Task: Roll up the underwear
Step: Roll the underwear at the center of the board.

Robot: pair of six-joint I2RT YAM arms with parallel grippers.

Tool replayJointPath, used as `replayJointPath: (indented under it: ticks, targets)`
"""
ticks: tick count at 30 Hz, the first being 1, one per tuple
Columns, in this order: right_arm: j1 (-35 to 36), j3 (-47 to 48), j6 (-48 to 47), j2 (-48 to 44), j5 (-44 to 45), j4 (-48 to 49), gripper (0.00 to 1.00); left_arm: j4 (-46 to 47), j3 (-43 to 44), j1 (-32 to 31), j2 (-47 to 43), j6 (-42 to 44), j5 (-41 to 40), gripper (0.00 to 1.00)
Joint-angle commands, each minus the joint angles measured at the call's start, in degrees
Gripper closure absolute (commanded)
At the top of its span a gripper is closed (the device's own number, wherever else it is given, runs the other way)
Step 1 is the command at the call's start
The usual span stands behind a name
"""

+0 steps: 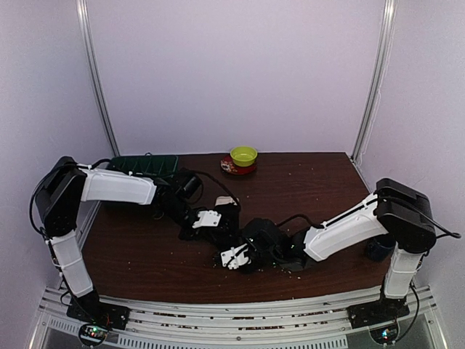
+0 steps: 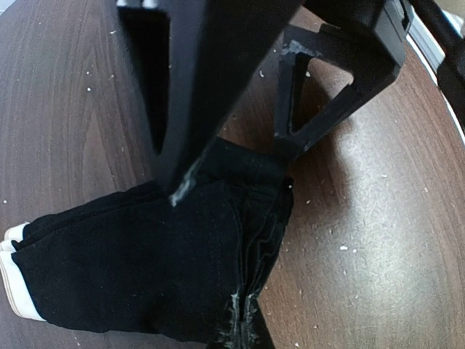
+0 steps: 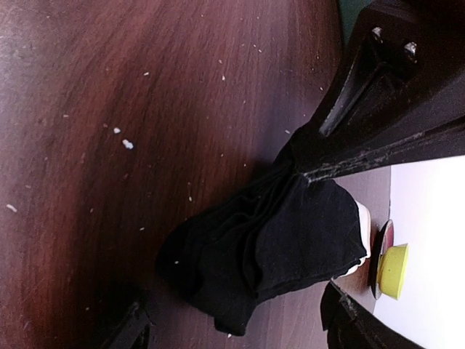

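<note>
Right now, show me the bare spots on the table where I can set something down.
Bare wood lies far right, between the green bowl and the right arm, and near left, between the left arm and the front edge of the table. The centre is crowded: both arms bunch over the underwear.

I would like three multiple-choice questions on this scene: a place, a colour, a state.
1. Where on the table does the yellow-green bowl stand?
A) near edge
B) far edge, on a red saucer
C) middle
2. What colour is the band on the underwear?
A) white
B) red
C) blue
3. How does the underwear lie?
A) spread flat
B) hanging in air
C) bunched in folds on the table
Answers: 1 B, seen in the top view; 2 A, white in the left wrist view; 3 C, folds in both wrist views.
</note>
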Motion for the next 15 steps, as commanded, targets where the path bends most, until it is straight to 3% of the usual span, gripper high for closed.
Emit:
replayJointPath:
  ticks: [1,9,15]
  targets:
    - [0.5,2.4,-3.1,3.9,0.6,-4.8,0.24,-1.2,1.2,0.8,1.3,0.9,2.5,1.00]
    - [0.5,6.6,-1.7,7.6,-0.2,-7.8,0.52,-1.7,0.4,1.0,1.0,1.6,2.7,1.00]
    - [0.1,8.9,3.3,8.0,-2.5,-11.8,0.91,-1.3,-1.3,1.3,-0.4,2.3,2.6,1.00]
